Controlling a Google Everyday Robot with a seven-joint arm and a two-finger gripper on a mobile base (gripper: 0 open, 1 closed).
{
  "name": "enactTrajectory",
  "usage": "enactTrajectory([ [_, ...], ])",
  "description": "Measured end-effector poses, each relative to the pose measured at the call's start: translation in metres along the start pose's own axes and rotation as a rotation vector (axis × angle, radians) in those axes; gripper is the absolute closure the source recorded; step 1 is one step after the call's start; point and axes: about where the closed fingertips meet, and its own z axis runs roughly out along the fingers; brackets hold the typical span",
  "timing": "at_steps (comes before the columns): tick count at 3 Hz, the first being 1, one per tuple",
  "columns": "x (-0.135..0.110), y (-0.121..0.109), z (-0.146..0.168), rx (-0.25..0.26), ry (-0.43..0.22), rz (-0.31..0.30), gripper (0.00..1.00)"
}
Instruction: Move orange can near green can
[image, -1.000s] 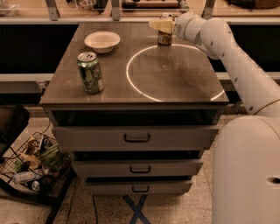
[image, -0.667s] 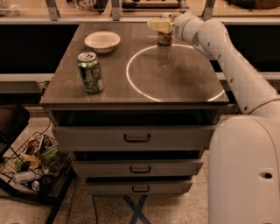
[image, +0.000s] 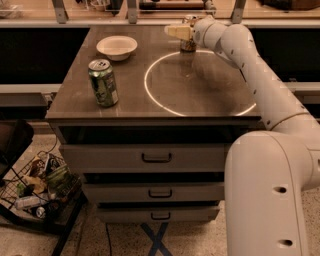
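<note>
The orange can (image: 188, 44) stands at the far edge of the tabletop (image: 200, 90), just past the white circle marked on it. My gripper (image: 186, 30) is at the can's upper part, reaching in from the right, and covers it just below its top. The green can (image: 103, 83) stands upright near the table's front left, well apart from the orange can and the gripper.
A white bowl (image: 117, 47) sits at the back left of the table. Drawers (image: 156, 158) are below the tabletop. A wire basket of trash (image: 40, 187) stands on the floor at the left. A ledge with posts (image: 132, 11) runs behind the table.
The gripper has shifted very slightly at the orange can. The orange can, green can and bowl stay where they were.
</note>
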Motion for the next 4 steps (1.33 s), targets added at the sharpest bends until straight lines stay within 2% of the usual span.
enactTrajectory([
  [1,0.0007,0.0018,0.0019,-0.003,0.001,0.0,0.16],
  [3,0.0028,0.0069,0.0059,-0.01,0.003,0.002,0.62],
  [4,0.0042,0.0103,0.0085,-0.015,0.004,0.003,0.94],
])
